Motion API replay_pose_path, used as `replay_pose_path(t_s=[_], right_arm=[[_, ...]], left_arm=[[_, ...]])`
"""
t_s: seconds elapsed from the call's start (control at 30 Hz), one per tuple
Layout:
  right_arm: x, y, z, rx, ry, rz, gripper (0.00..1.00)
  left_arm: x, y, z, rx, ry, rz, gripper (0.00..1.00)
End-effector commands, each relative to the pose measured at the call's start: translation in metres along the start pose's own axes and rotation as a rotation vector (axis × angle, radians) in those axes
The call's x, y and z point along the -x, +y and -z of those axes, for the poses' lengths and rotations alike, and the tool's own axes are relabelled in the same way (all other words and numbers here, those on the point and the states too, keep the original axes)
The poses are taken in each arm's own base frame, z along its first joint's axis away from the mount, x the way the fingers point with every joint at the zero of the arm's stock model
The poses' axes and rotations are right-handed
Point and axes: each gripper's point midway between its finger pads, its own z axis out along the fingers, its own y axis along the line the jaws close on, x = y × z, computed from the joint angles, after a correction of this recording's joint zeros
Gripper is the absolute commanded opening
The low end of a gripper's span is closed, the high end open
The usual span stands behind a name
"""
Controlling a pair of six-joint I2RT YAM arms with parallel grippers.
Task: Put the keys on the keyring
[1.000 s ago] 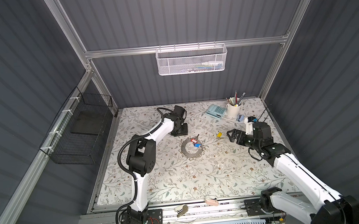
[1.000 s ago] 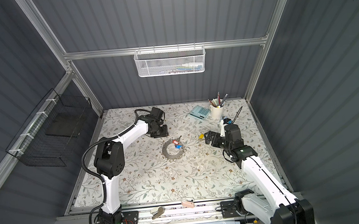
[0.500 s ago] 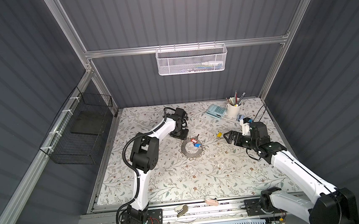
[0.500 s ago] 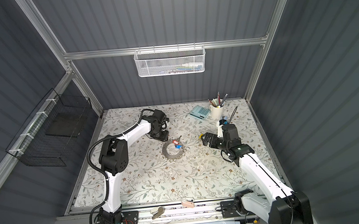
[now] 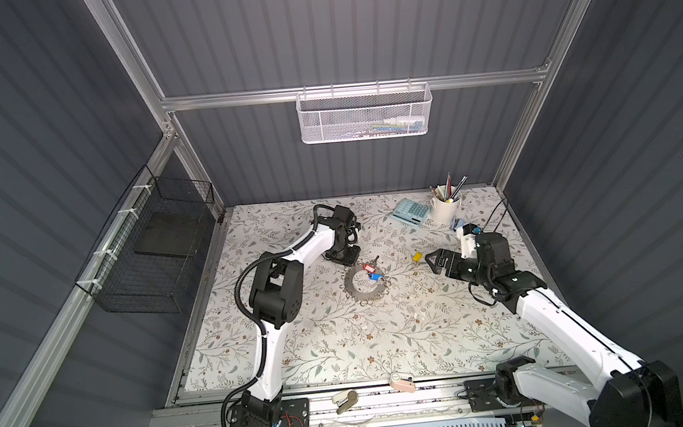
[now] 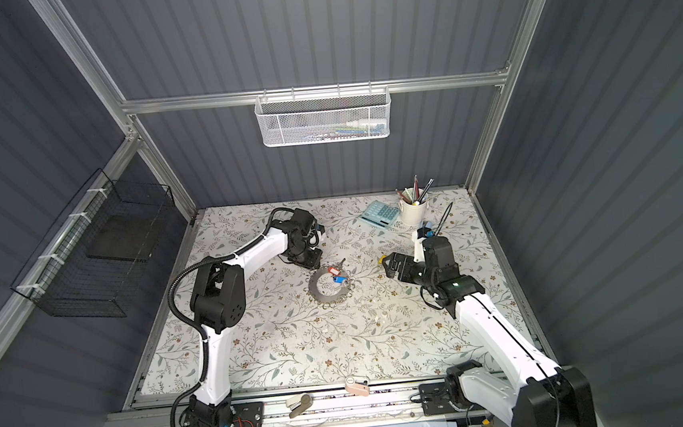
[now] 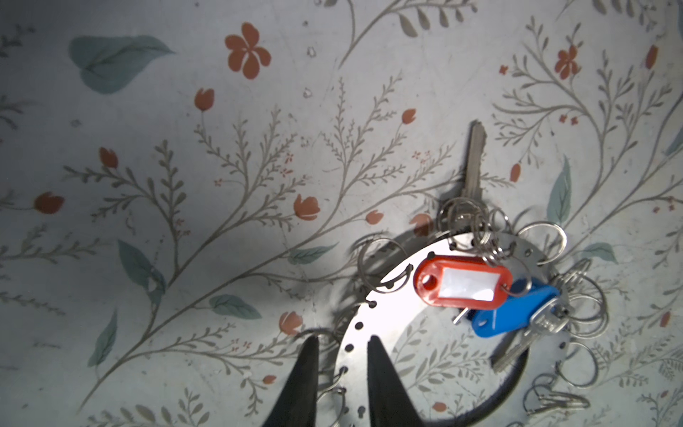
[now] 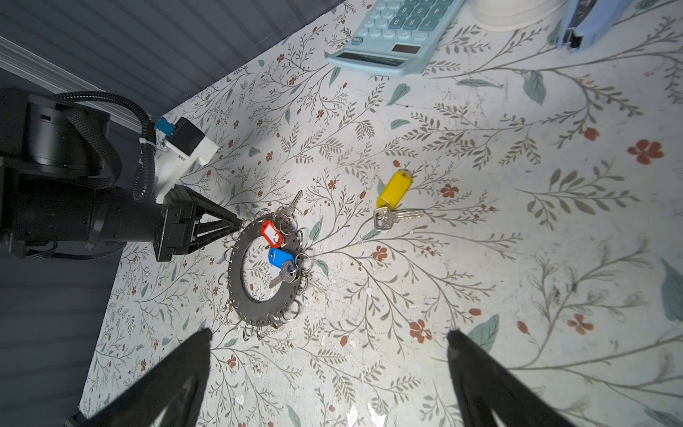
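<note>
The flat grey keyring (image 5: pixel 354 288) (image 6: pixel 317 292) lies mid-table with wire loops round its rim. A red-tagged key (image 7: pixel 462 283) and a blue-tagged key (image 7: pixel 513 312) lie hooked at its far side. A yellow-tagged key (image 8: pixel 393 188) (image 5: pixel 417 256) lies loose on the mat to the ring's right. My left gripper (image 7: pixel 342 338) (image 5: pixel 350 262) points down at the ring's rim; its jaws stand a narrow gap apart, one finger outside the rim and one over the plate, with a wire loop between them. My right gripper (image 8: pixel 329 334) (image 5: pixel 430 262) hovers wide open and holds nothing, just right of the yellow-tagged key.
A pale blue calculator (image 5: pixel 409 212), a white cup of pens (image 5: pixel 445 208) and a pale blue clip (image 5: pixel 456 224) sit at the back right. A white mesh basket (image 5: pixel 365 114) hangs on the back wall and a black wire basket (image 5: pixel 147 255) on the left wall.
My left gripper has dipped a little toward the keyring's rim, and its jaws have narrowed. The right gripper has crept left toward the yellow-tagged key, still wide open.
</note>
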Motion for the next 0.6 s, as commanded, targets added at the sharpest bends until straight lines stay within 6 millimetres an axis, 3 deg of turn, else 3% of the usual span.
replay_pose_path(t_s=[0.0,0.2,0.57], right_arm=[[-0.0037,0.0010,0.0023,0.001,0.011,0.008,0.99],[-0.0031,0.0007,0.0028,-0.003,0.008,0.011,0.99],[-0.0025,-0.0003,0.0026,-0.008,0.005,0.013,0.99]], left_arm=[[-0.0011,-0.0065,-0.0056,-0.052,0.019,-0.017,0.25],[-0.0027,-0.0023,-0.0111,-0.034,0.033,-0.009,0.23],[-0.0060,0.0019,-0.0097,-0.007,0.041,0.012,0.00]])
